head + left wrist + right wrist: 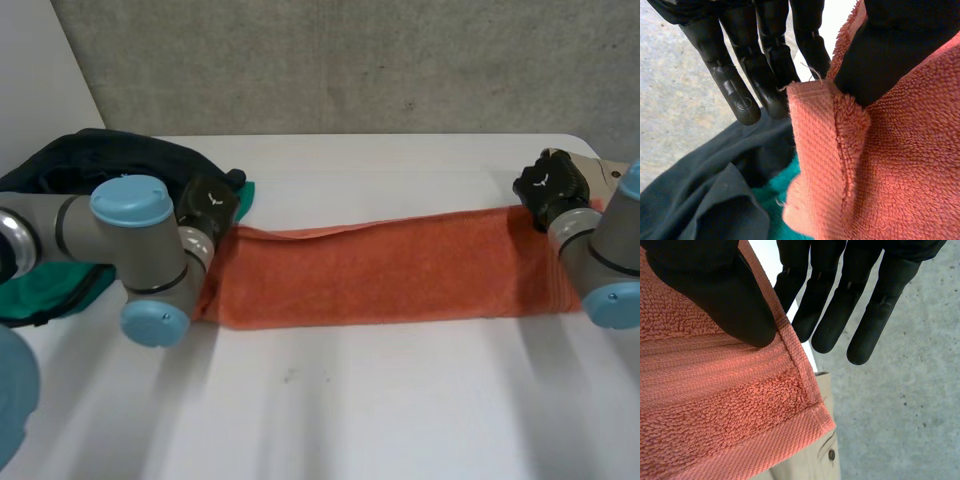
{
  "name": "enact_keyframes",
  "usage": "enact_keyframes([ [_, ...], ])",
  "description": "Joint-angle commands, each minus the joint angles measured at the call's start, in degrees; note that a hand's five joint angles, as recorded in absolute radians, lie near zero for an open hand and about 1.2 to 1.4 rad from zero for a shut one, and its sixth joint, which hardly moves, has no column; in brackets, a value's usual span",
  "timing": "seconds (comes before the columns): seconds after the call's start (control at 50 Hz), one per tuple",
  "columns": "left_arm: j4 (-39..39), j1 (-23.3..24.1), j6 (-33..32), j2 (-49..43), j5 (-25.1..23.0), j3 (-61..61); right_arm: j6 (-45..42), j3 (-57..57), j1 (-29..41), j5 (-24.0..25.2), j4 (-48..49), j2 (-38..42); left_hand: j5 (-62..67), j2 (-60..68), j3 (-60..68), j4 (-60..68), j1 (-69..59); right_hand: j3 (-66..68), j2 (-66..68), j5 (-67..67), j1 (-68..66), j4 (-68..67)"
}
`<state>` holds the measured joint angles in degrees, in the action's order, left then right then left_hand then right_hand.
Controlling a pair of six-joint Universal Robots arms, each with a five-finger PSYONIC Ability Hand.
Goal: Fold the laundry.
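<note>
An orange towel (400, 265) lies as a long folded strip across the white table (350, 400), stretched between my two hands. My left hand (208, 205) is at the towel's far left corner. In the left wrist view its thumb (880, 55) presses on the orange towel (900, 165) and pinches the corner against the straight fingers (735, 85). My right hand (548, 185) holds the far right corner. There the thumb (725, 295) bears down on the towel (715, 405) near its hemmed edge, with the straight fingers (840, 305) reaching past that edge.
A heap of dark cloth (110, 155) with green cloth (50, 290) under it sits at the table's left end, just behind my left arm. A beige garment lies at the right edge, under the towel's corner (810, 460).
</note>
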<state>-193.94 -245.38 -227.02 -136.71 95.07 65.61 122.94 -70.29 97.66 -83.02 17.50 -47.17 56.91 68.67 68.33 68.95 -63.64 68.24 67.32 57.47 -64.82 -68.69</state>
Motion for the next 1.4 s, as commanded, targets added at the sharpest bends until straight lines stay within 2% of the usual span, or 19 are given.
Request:
enact_keyframes([
  [0.02, -3.72, -0.1, 0.09, -5.31, -0.15, -7.07, 0.02, 6.65, 0.6, 0.23, 2.89, 6.91, 13.09, 11.33, 11.67, 11.05, -16.36, 11.76, 12.68, 12.53, -15.18, -11.31],
  [0.08, -6.18, -0.1, -0.09, -6.54, -0.24, -7.69, 0.02, 9.02, 0.86, 0.23, 3.42, 9.73, 13.09, 11.33, 11.67, 11.05, -16.36, 11.76, 12.68, 12.53, -15.18, -11.31],
  [0.1, -7.06, -0.19, -0.26, -6.81, -0.24, -7.86, 0.02, 10.6, 0.95, 0.05, 4.29, 11.04, 13.09, 11.33, 11.67, 11.05, -16.36, -10.33, -9.41, -9.56, 6.91, 10.78],
  [0.12, -8.63, -0.19, -0.44, -6.98, -0.15, -8.21, 0.11, 11.13, 1.04, -0.21, 4.9, 11.49, 1.62, -0.14, 0.2, -0.41, -4.89, -23.54, -22.62, -22.77, 20.12, 23.99],
  [0.16, -10.22, 0.07, -0.62, -6.81, -0.15, -8.13, 0.11, 12.28, 1.04, -0.82, 6.22, 12.1, -46.67, -48.43, -48.09, -48.71, 43.41, -58.24, -57.32, -57.47, 54.82, 58.69],
  [0.18, -10.75, 0.34, -0.79, -6.72, -0.32, -8.04, 0.37, 12.54, 1.13, -1.43, 7.36, 12.02, -56.91, -58.67, -58.33, -58.95, 53.64, -58.24, -57.32, -57.47, 54.82, 58.69],
  [0.2, -11.63, 0.77, -0.53, -6.55, -0.59, -7.6, 0.46, 12.54, 1.21, -1.62, 7.46, 11.84, -51.25, -53.02, -52.67, -53.29, 47.99, -58.24, -57.32, -57.47, 54.82, 58.69],
  [0.28, -12.34, 2.7, -0.53, -4.28, -1.73, -5.85, 4.58, 10.44, 1.39, -2.23, 6.24, 8.69, -56.91, -58.67, -58.33, -58.95, 53.64, -58.24, -57.32, -57.47, 54.82, 58.69],
  [0.38, -12.34, 3.59, 0.0, 2.49, -1.91, -1.28, 13.81, 5.0, 0.6, -0.22, -3.33, -4.4, -56.91, -58.67, -58.33, -58.95, 53.64, -58.24, -57.32, -57.47, 54.82, 58.69],
  [0.5, -12.16, 3.68, 0.35, 12.85, -2.08, 9.33, 18.56, -0.72, -5.45, 8.39, -21.43, -13.38, -56.91, -58.67, -58.33, -58.95, 53.64, -57.33, -56.41, -56.57, 53.91, 57.79],
  [0.64, -12.52, 3.77, 5.79, 21.04, -2.78, 19.99, 17.95, -7.21, -14.42, 14.37, -34.45, -14.79, -56.91, -58.67, -58.33, -58.95, 53.64, -38.51, -37.59, -37.74, 35.09, 38.96],
  [0.74, -12.6, 3.86, 13.08, 23.25, -4.89, 24.91, 17.42, -11.0, -16.27, 16.49, -31.57, -14.44, -56.91, -58.67, -58.33, -58.95, 53.64, -35.45, -34.53, -34.68, 32.03, 35.9],
  [0.92, -12.6, 3.77, 14.94, 22.98, -5.34, 26.42, 16.19, -13.73, -17.51, 16.75, -20.32, -9.34, -56.91, -58.67, -58.33, -58.95, 53.64, -33.26, -32.34, -32.49, 29.84, 33.71],
  [0.96, -12.69, 3.77, 15.03, 22.9, -5.34, 26.33, 16.1, -13.56, -17.42, 16.58, -18.74, -8.2, -56.91, -58.67, -58.33, -58.95, 53.64, -21.39, -20.47, -20.62, 17.97, 21.84],
  [1.0, -12.69, 3.77, 15.03, 22.81, -5.25, 26.33, 16.19, -13.03, -17.42, 16.31, -18.12, -7.24, -56.91, -58.67, -58.33, -58.95, 53.64, 9.29, 10.21, 10.06, -12.71, -8.84],
  [1.02, -12.69, 3.77, 15.11, 22.9, -5.25, 26.33, 16.37, -12.68, -17.5, 16.05, -17.59, -6.88, -56.91, -58.67, -58.33, -58.95, 53.64, 11.74, 12.66, 12.51, -15.16, -11.29],
  [1.2, -12.6, 3.5, 15.12, 24.65, -5.16, 27.91, 15.93, -13.12, -22.33, 14.12, -14.43, -8.54, -56.91, -58.67, -58.33, -58.95, 53.64, 11.76, 12.68, 12.53, -15.18, -11.31],
  [1.3, -12.6, 2.63, 15.2, 27.29, -5.25, 29.66, 9.98, -12.33, -28.22, 13.94, -15.21, -12.76, -56.91, -58.67, -58.33, -58.95, 53.64, 11.76, 12.68, 12.53, -15.18, -11.31],
  [1.4, -12.6, 1.48, 15.2, 29.22, -5.25, 31.42, 2.67, -11.89, -28.76, 13.15, -15.48, -13.29, -56.91, -58.67, -58.33, -58.95, 53.64, 11.76, 12.68, 12.53, -15.18, -11.31],
])
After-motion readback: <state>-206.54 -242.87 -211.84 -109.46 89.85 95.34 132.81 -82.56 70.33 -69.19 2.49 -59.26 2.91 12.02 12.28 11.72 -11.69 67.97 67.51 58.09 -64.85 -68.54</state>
